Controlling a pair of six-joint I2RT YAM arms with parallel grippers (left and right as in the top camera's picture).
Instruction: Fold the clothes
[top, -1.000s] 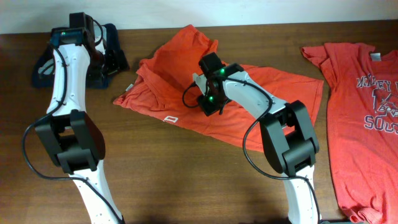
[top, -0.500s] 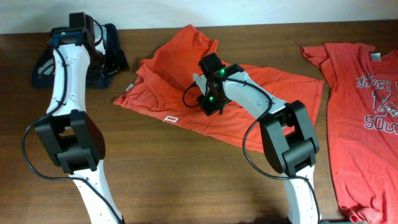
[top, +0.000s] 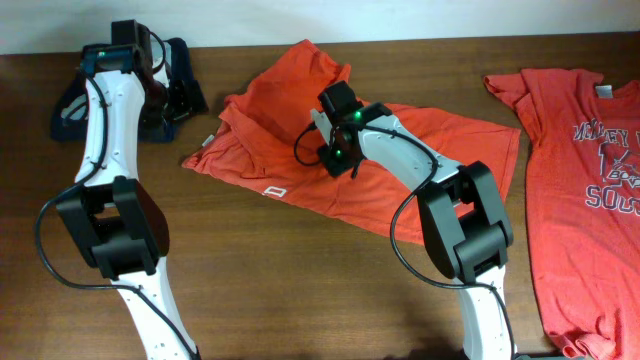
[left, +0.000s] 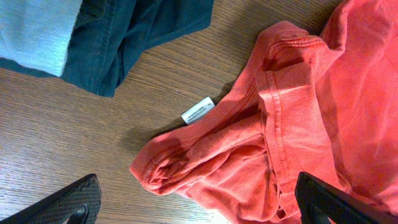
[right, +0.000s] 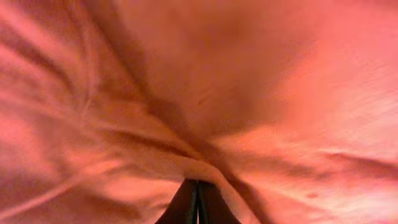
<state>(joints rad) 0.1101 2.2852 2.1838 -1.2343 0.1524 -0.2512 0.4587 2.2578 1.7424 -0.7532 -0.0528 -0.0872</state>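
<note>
Right now your right hand (right: 198, 204) sits over the middle of the crumpled shirt (top: 420, 165), the orange-red one bunched at the centre of the counter (top: 280, 280). From the right wrist view its two fingers are pressed together with only a thin line between them, and a ridge of orange cloth is gathered up into the tips, creases spreading away from that spot on every side; the view is blurred, so you cannot read how much cloth is caught. Your left hand (left: 202, 205) is spread wide, one dark finger at each lower corner of its own view, with nothing between them. It hangs above the left edge of that same crumpled shirt, where the ribbed hem is rolled and puckered on the wood. A small white tag (left: 198, 110) lies at that hem, just beside the bare counter. Up and to the left of it lies a dark blue garment (left: 143, 37), heaped near the far left corner, apart from the orange cloth. Over on the right side of the counter a second, flat shirt (top: 585, 200) lies spread out with white lettering showing on its chest, well apart from both arms and running partly out of the overhead view.
</note>
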